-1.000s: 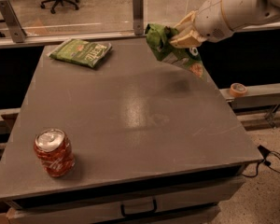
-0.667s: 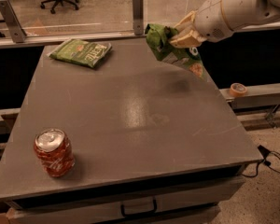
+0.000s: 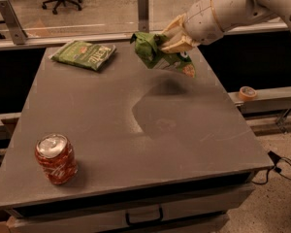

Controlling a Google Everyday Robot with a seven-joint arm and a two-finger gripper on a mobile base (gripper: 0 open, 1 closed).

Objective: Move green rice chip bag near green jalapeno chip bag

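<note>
My gripper (image 3: pixel 170 39) is shut on the green rice chip bag (image 3: pixel 157 55), a bright green crumpled bag with tan chip pictures, and holds it in the air above the far right part of the grey table (image 3: pixel 136 125). The green jalapeno chip bag (image 3: pixel 84 54), a flat olive-green bag with white lettering, lies at the table's far left corner, well to the left of the held bag.
A red soda can (image 3: pixel 56 158) stands upright near the table's front left corner. A roll of tape (image 3: pixel 247 92) lies on a ledge to the right of the table. A post (image 3: pixel 143 11) and a glass barrier stand behind the table's far edge.
The gripper has carried the rice chip bag a little to the left, toward the jalapeno bag. The can and the jalapeno bag have not moved.
</note>
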